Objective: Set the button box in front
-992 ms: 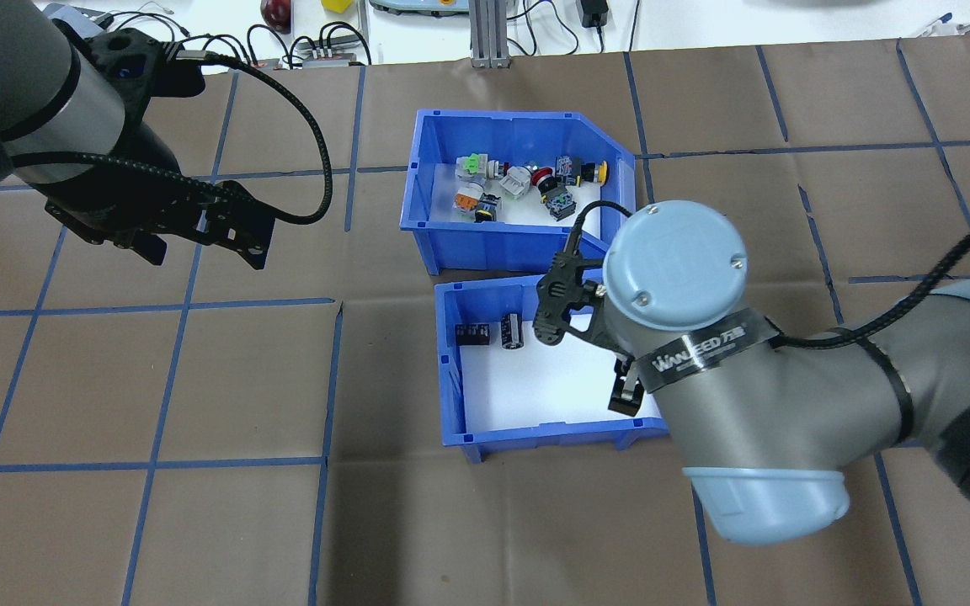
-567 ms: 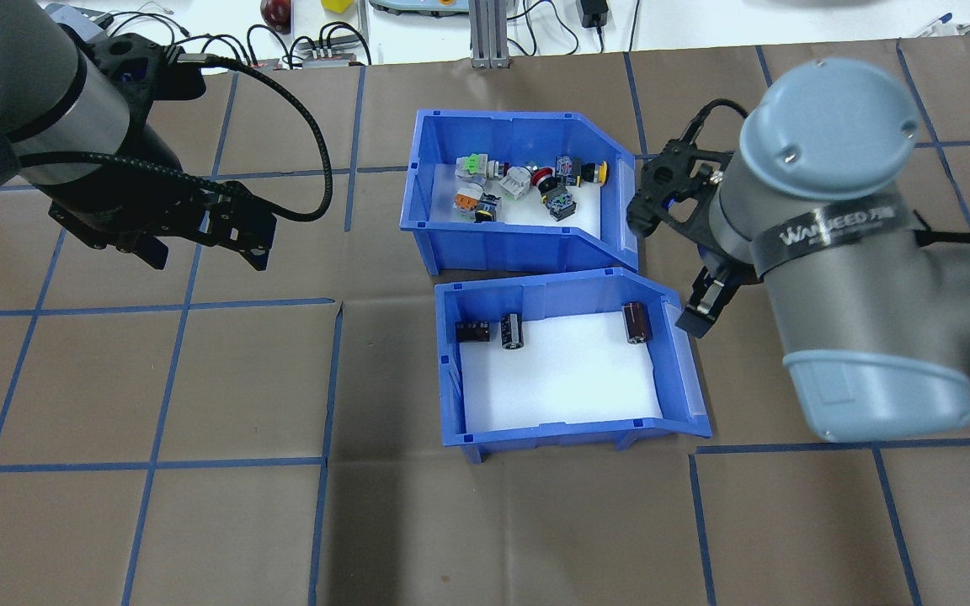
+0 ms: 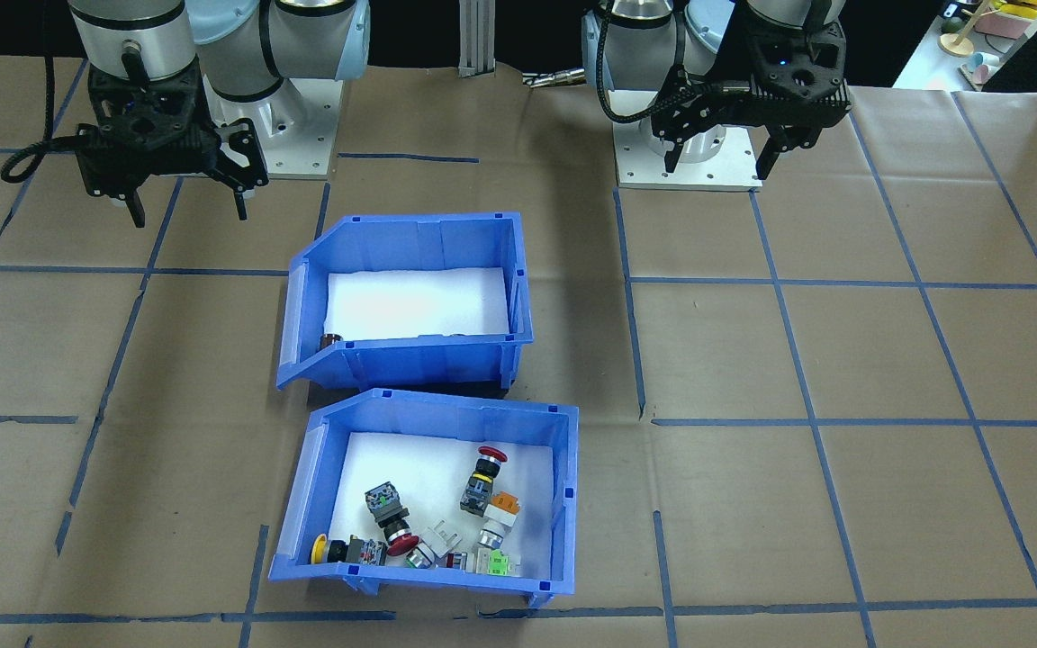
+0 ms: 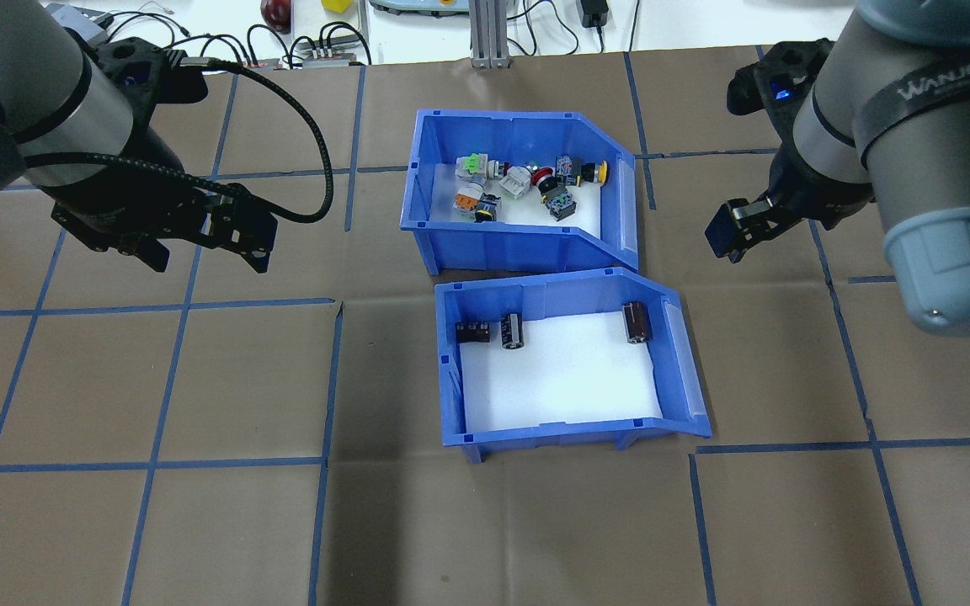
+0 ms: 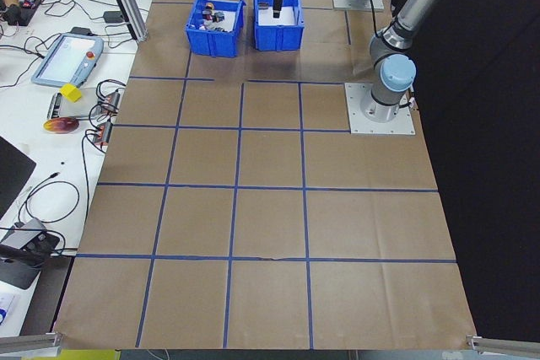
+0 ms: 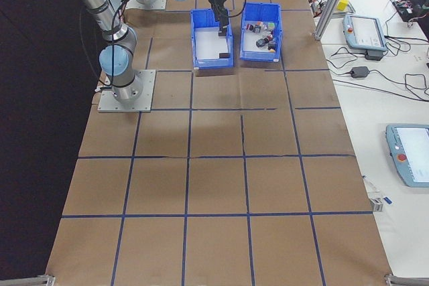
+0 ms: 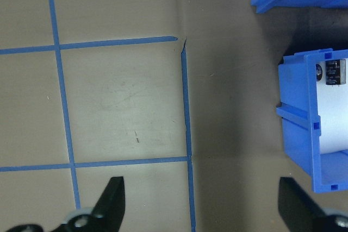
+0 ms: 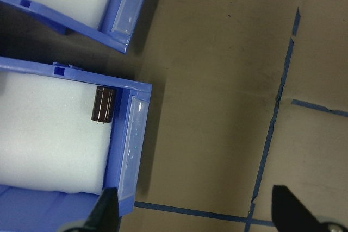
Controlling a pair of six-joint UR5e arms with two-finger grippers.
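My right gripper (image 4: 725, 229) and left gripper (image 4: 203, 244) both hang spread wide, holding nothing (clear of both bins). The button box (image 4: 519, 192) sits between them, close to the capacitor bin (image 4: 565, 362), on its far side from me, likely its intended front spot.

The blue plastic button box (image 4: 519, 198) has a white liner and holds switches with red, yellow, orange and green parts. The second blue plastic bin (image 4: 565, 366), also white-lined, carries dark cylindrical capacitors (image 4: 636, 322). The brown paper-covered counter (image 4: 199, 379) bears a grid of blue tape lines. Both tools are black, the arms grey with pale blue caps.
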